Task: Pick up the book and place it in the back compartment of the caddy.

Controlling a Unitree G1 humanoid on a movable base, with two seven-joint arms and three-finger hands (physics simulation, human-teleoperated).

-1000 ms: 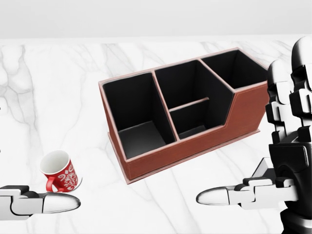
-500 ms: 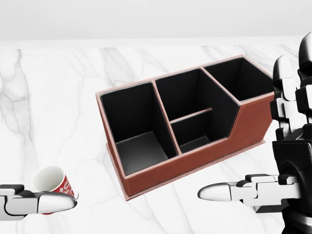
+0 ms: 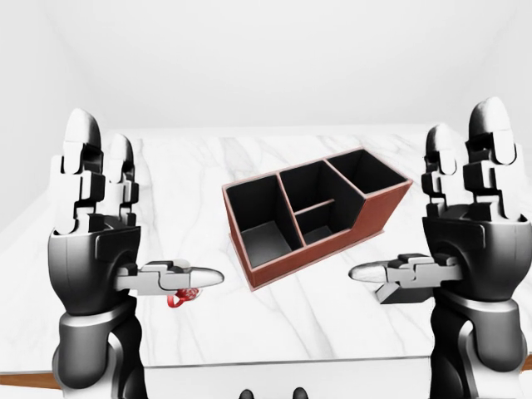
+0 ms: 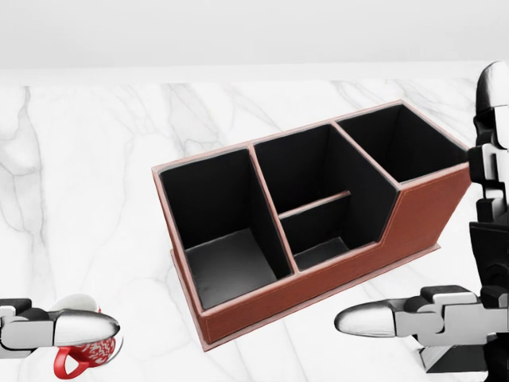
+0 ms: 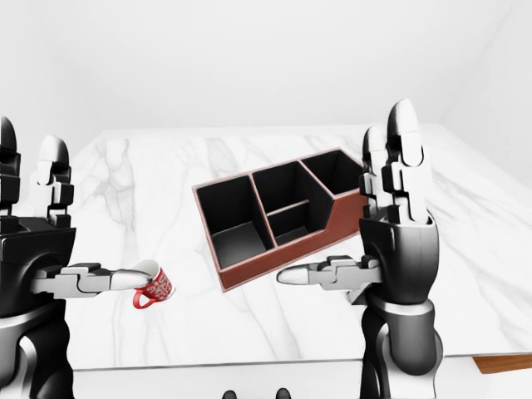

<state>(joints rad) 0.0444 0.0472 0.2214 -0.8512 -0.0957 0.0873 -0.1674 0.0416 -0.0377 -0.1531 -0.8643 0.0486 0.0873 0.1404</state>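
Left-eye view: boxy leather-look caddy [image 3: 320, 212] on veined marble table [image 3: 183, 174], both robot hands spread wide.

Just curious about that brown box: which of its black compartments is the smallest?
The smallest compartment of the caddy is the shallow pocket at the lower middle of the head view, below the low cross divider; the other three are larger and deeper.

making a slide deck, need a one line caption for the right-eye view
Both open robot hands, left robot hand and right robot hand, raised before an empty brown caddy and red mug on marble table.
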